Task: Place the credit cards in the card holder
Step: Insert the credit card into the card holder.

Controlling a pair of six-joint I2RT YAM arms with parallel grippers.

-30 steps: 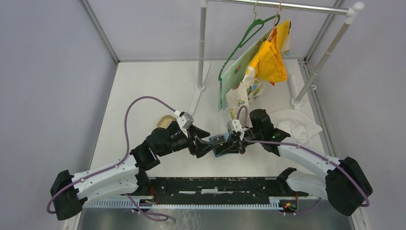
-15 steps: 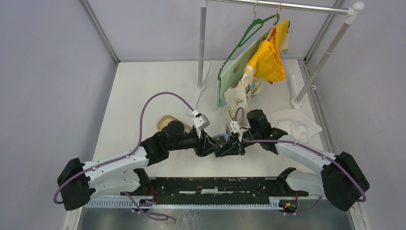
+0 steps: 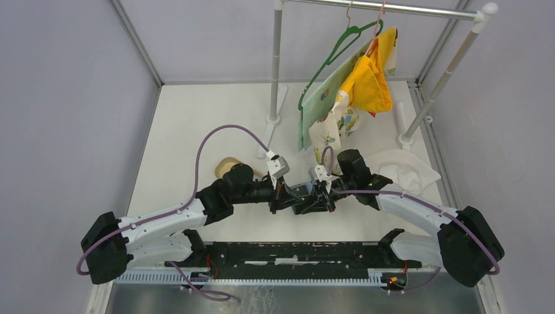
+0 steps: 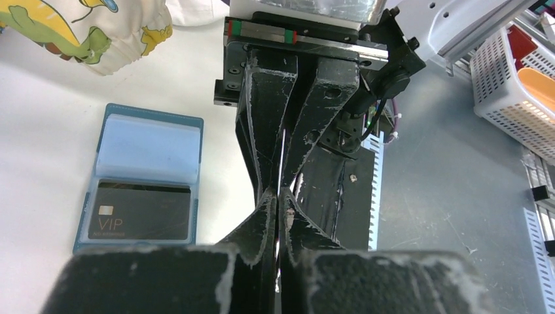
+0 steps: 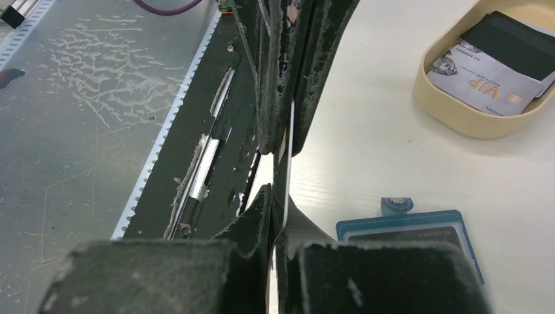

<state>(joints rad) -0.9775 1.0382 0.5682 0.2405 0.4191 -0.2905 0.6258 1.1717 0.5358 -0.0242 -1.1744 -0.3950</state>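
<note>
White tabletop [image 3: 196,118], closed in by grey walls, is seen from above, with a black rail [image 3: 294,252] along its near edge at 6 o'clock, where both arms are bolted. Just beyond the rail, toward the table's middle, the left gripper [image 4: 278,209] and the right gripper [image 5: 280,212] are set tip to tip. A credit card [image 5: 288,163], seen edge-on as a thin pale line, is pinched between the pressed-together fingers of both grippers at once and is held upright above the table. No print can be read from its edge.

Just beside and below it, the card holder [image 4: 147,140] is laid open and flat on the table. A clear pocket is seen in one half. A black card [image 4: 141,212] is tucked in the other, marked "VIP" under a small pale patch; the line beneath is too small to be read. A round snap tab [image 5: 394,206] is seen at the holder's edge.

At about 10 o'clock from the holder, well apart, a tan oval tray [image 5: 458,114] is set. In it a pale card [image 5: 484,82] printed "VIP" is partly covered by a dark card [image 5: 517,42].

At 2 o'clock a white cloth [image 3: 406,167] is crumpled.

Farthest, at 12 to 1 o'clock, a metal rack [image 3: 393,8] is stood. From it a green hanger [image 3: 340,46], printed cloths [image 3: 334,111] and a yellow cloth [image 3: 370,82] are hung.
</note>
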